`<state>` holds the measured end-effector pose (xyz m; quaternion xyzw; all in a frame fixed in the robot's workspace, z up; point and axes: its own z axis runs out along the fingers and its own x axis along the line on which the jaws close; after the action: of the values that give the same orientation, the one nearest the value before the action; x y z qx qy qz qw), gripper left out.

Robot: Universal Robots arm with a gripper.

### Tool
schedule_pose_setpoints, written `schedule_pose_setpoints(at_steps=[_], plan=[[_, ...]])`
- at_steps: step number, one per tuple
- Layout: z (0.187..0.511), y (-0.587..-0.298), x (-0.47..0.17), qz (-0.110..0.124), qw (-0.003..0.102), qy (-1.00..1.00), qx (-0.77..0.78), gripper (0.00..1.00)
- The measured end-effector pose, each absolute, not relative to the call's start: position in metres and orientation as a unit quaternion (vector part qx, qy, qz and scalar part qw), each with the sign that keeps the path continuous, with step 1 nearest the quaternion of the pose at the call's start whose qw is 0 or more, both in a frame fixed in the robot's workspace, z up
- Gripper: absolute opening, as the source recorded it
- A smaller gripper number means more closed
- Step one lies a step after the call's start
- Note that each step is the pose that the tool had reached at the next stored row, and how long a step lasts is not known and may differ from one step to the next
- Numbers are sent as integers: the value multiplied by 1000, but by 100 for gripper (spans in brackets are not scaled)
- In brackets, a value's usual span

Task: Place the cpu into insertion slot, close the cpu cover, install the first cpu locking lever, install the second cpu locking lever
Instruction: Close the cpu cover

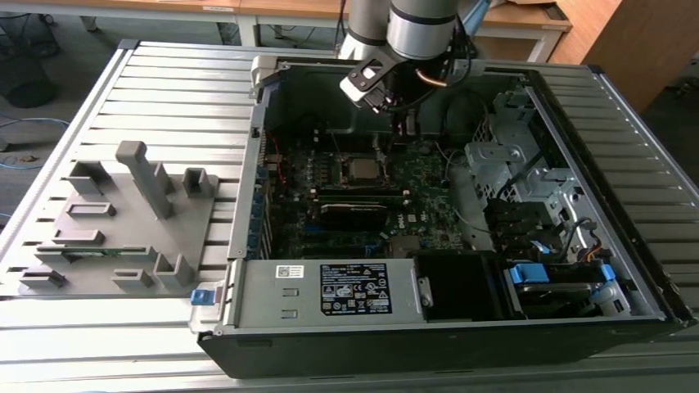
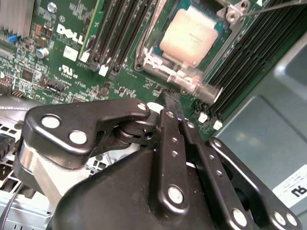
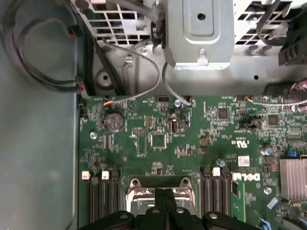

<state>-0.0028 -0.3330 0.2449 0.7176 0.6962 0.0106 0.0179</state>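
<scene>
With the fingers (image 2: 168,139) pressed together and nothing pinched between them, the gripper (image 2: 173,98) works as a closed poker, not a clamp. In the second wrist view its tips sit just off one edge of the insertion slot (image 2: 233,13), low over the motherboard (image 3: 158,139); can't tell if they touch. The cpu (image 2: 194,38) is seated in the slot, its pale metal top uncovered, the cpu cover (image 2: 160,64) still standing up at the socket's edge. The cover looks still raised, so I read only step one as done. What looks like a thin wire locking lever (image 2: 273,5) runs off one socket corner and appears unlatched; can't make out the other one. My read: closing the cpu cover is the step in hand. In the exterior view the gripper hangs upper middle of the frame, the cpu just below it near frame centre, inside the open computer case (image 1: 437,327). A grey parts fixture (image 1: 120,221) sits at the exterior view's left, well apart. The move calls for shut tips pushing the raised cover over and down onto the cpu without slipping. It must also stay clear of the memory slots (image 2: 240,67) beside the socket. Small target, little margin: slow, square approach.
</scene>
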Motion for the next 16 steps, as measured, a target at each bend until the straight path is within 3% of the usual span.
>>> schedule_pose_setpoints(at_steps=[16], plan=[[245, -333, -5, 8, 15, 696, 718, 10]])
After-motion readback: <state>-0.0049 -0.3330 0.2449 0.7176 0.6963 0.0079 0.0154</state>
